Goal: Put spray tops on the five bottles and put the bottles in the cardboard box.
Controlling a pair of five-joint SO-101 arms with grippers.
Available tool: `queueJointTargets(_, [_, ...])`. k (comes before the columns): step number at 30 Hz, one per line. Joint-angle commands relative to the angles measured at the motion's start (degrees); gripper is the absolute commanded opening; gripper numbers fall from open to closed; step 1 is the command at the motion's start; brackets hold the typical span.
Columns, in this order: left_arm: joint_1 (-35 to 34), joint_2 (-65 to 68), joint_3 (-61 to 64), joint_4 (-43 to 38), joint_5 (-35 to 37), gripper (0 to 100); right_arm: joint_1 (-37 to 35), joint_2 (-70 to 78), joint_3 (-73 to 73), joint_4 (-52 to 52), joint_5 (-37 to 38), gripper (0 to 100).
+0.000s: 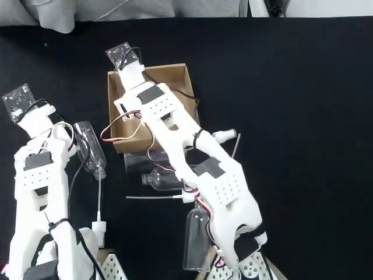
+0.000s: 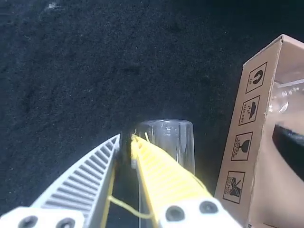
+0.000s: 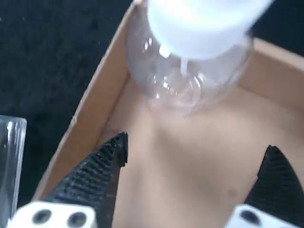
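A stance that suits a release: the right arm's black-fingered gripper (image 3: 192, 166) hangs spread wide, holding nothing, over the open brown cardboard box (image 1: 175, 69), where a clear plastic bottle (image 3: 185, 85) fitted with a white spray top (image 3: 204, 23) lies against the box wall. Just outside that wall, the left arm's white-and-yellow gripper (image 2: 124, 138) is all but closed with nothing between its fingers. Its tips sit alongside the base of a second clear bottle (image 2: 166, 142), which lies on the black table (image 1: 303, 116); the pose looks like steadying or nudging, not carrying. This bottle's neck points toward a loose spray top with a thin tube (image 1: 99, 226), seemingly lined up for fitting. An uncapped clear bottle (image 1: 163, 179) lies just in front of the box beneath the right arm, and another bottle (image 1: 197, 239) lies on its side by that arm's base, with two more loose spray heads (image 1: 224, 135) nearby. Bare cardboard beside the boxed bottle leaves room for more, but the right arm and its cables lie across the opening, so the left arm's way over the rim looks tight. The table's far right side offers free space.
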Motion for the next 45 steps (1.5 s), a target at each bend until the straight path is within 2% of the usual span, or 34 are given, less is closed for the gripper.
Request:
queueJointTargets(1, [-0.5,-2.4,-0.9,-1.3,0.4,3,-1.2,-7.9,-1.8,2.3,-0.1,37.5])
queueJointTargets(14, [-0.4,-2.4,-0.9,-1.4,0.4,3,-1.1,-14.3,-1.5,10.2,-0.3,37.5])
queueJointTargets(45, [-0.5,-2.4,0.0,-1.5,0.4,3,-0.9,-33.5,-1.5,43.3,0.9,37.9])
